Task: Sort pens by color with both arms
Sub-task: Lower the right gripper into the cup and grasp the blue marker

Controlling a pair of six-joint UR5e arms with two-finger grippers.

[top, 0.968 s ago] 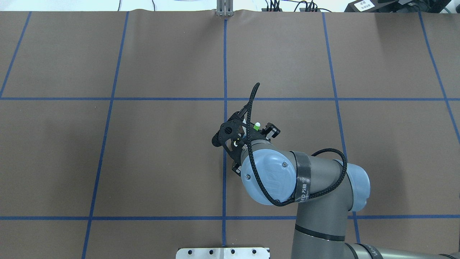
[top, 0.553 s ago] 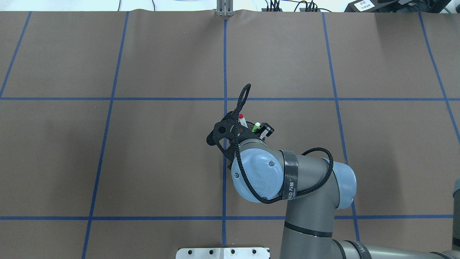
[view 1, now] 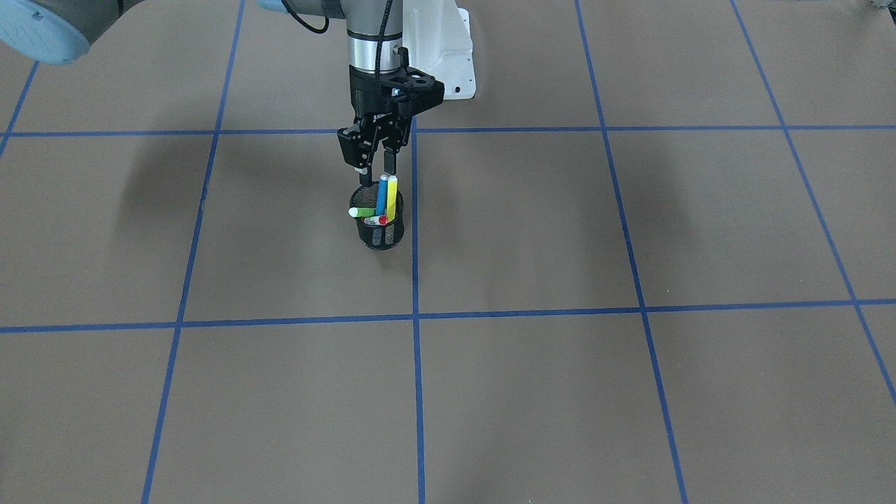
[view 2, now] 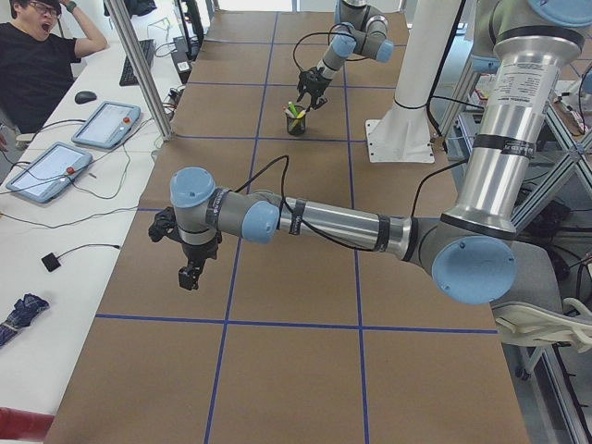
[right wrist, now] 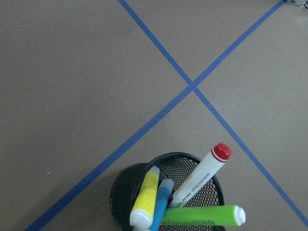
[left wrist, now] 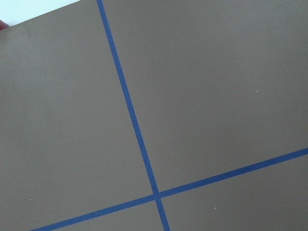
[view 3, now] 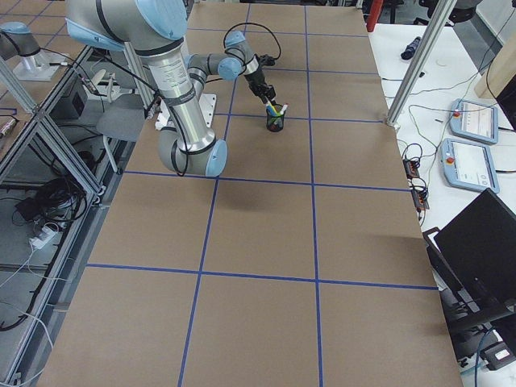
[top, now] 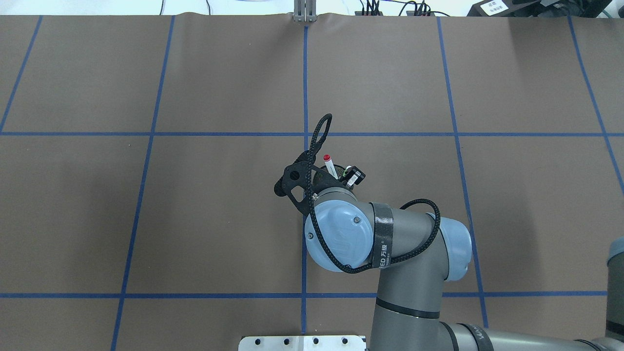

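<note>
Nothing sorted yet: blue pen (view 1: 381, 197), yellow pen (view 1: 392, 192), green pen (view 1: 362, 212) and red-capped pen (view 1: 379, 220) all sit in the mesh cup (view 1: 379, 236), right under our right gripper (view 1: 376, 175). Its jaws are apart, holding nothing. Left gripper (view 2: 189, 276) hangs far off; we can't tell its jaws. All four picks left to do.

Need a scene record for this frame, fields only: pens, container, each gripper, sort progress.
pens: yellow pen, blue pen, red-capped white pen, light green pen
pen location: all four in the black mesh cup
cup: upright on the table, near a blue tape crossing
right gripper: open, just above the blue and yellow tops
left gripper: far down the table, above its surface; open or shut not readable
sorted: none yet
</note>
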